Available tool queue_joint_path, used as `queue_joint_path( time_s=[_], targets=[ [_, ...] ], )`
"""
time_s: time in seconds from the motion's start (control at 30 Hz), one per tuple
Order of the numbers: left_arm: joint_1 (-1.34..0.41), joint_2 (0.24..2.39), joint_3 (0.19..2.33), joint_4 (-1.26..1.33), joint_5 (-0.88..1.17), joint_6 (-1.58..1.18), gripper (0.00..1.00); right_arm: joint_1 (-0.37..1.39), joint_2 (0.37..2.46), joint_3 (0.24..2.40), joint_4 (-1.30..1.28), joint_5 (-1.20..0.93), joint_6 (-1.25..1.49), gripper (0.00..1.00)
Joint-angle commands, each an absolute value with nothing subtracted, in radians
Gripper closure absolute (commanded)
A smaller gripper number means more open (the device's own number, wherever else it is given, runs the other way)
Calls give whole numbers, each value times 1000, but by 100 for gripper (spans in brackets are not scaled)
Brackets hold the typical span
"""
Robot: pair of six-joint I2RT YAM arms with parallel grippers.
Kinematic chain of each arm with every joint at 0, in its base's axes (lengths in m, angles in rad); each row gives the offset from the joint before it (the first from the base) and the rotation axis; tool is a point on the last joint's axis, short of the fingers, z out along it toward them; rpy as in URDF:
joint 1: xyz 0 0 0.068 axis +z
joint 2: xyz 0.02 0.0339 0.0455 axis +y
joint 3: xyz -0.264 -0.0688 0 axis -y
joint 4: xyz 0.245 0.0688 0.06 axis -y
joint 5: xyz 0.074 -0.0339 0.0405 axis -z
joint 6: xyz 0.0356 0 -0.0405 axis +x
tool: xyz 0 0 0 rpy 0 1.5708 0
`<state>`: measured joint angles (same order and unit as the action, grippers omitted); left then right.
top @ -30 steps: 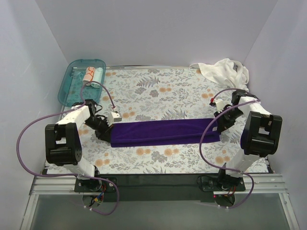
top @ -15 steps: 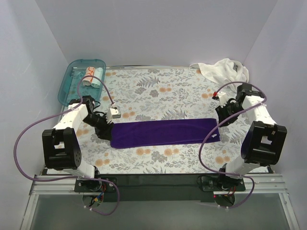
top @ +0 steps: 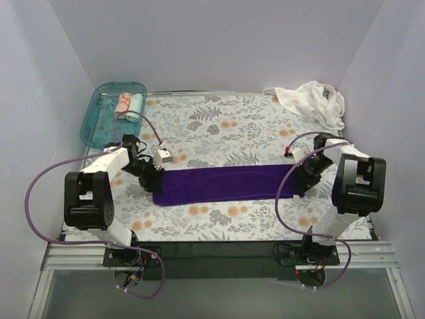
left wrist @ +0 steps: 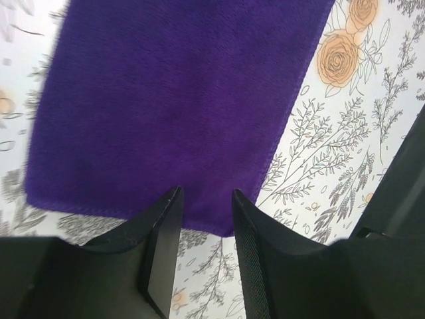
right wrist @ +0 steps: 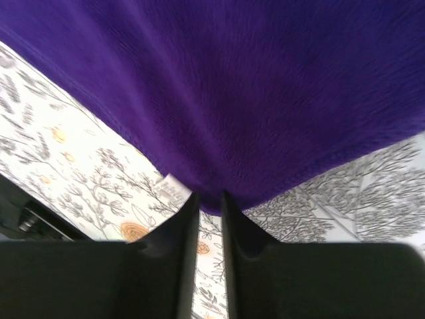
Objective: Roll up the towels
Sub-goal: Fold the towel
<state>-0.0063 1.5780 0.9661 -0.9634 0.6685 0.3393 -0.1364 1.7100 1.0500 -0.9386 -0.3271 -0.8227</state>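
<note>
By the left pincer (left wrist: 206, 196) lies the purple towel (left wrist: 172, 100).

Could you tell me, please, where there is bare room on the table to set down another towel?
Widest: the floral sheet beyond the purple towel, between the teal tray and the crumpled white towel. A narrower strip lies between the purple towel and the near edge. Crowded: both towel ends, where the left gripper and right gripper sit.
</note>
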Motion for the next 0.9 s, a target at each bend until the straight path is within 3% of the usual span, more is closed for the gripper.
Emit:
queue_joint_path(
  time_s=[0.0, 0.1, 0.2, 0.47, 0.87],
  targets=[
    [-20, 1575, 925, -916, 649, 318, 67, -138, 1671, 994, -884, -200, -868, 75],
    [-20, 1585, 910, -901, 611, 307, 68, -138, 1652, 1012, -850, -161, -853, 60],
    [-20, 1589, 904, -882, 577, 293, 68, -138, 1644, 1072, -857, -181, -821, 58],
    [-20, 1589, 975, -908, 615, 267, 70, -146, 1635, 1216, -916, -323, -723, 62],
    [-138, 1511, 954, -850, 684, 259, 67, -173, 1848, 1364, -894, -365, -534, 69]
  ],
)
